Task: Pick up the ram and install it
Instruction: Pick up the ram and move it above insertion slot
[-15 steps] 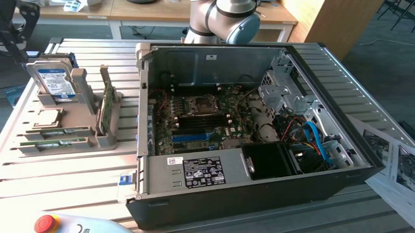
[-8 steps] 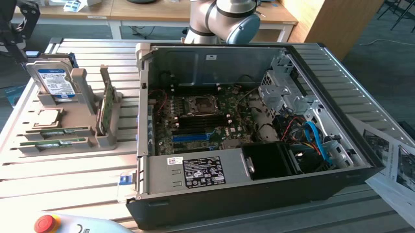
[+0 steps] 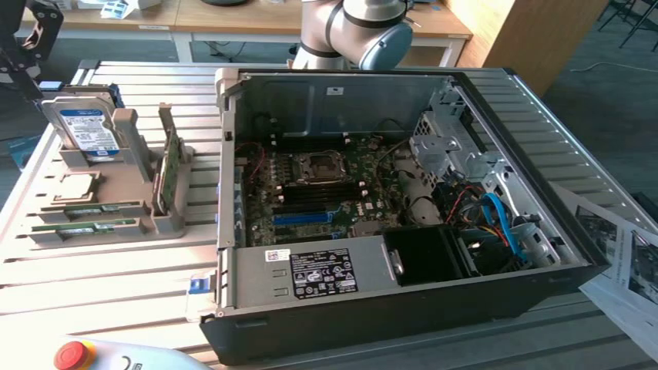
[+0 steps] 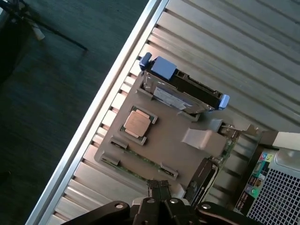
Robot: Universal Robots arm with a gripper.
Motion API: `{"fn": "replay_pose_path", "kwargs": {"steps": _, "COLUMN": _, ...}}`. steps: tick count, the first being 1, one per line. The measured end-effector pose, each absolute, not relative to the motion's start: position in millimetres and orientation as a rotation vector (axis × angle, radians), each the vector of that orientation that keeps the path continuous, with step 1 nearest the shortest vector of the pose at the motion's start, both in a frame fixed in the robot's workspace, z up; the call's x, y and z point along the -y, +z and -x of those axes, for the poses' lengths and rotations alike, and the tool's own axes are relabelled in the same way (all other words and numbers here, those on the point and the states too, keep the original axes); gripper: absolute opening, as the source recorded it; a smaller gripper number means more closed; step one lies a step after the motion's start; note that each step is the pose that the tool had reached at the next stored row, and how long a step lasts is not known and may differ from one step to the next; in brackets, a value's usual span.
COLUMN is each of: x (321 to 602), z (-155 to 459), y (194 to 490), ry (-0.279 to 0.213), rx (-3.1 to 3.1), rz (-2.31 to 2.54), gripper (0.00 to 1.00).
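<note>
Reach stage, I judge: my gripper (image 4: 159, 188) hovers clenched on nothing above the grey plastic parts tray (image 4: 171, 150). The ram (image 3: 86, 228), a thin green circuit-board stick, lies untouched in the tray's outer slot. Grasping it would need opened jaws squared to its long edges. The tray sits on a ribbed metal table (image 3: 103, 285) over dark carpet

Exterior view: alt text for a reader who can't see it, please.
An open computer case sits on a slatted table, motherboard exposed. On the exterior view's left, a grey holder carries a hard drive, a processor chip and green ram sticks.
</note>
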State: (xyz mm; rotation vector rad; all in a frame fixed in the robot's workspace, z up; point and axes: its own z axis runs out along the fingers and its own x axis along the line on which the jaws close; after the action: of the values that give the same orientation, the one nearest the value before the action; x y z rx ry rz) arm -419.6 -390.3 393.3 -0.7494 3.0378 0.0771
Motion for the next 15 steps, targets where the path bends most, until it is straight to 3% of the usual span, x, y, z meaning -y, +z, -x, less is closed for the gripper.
{"fn": "replay_pose_path", "kwargs": {"steps": 15, "x": 390.4, "z": 419.6, "y": 393.3, "ry": 0.079, "rx": -2.914, "rz": 1.158, "gripper": 0.11}}
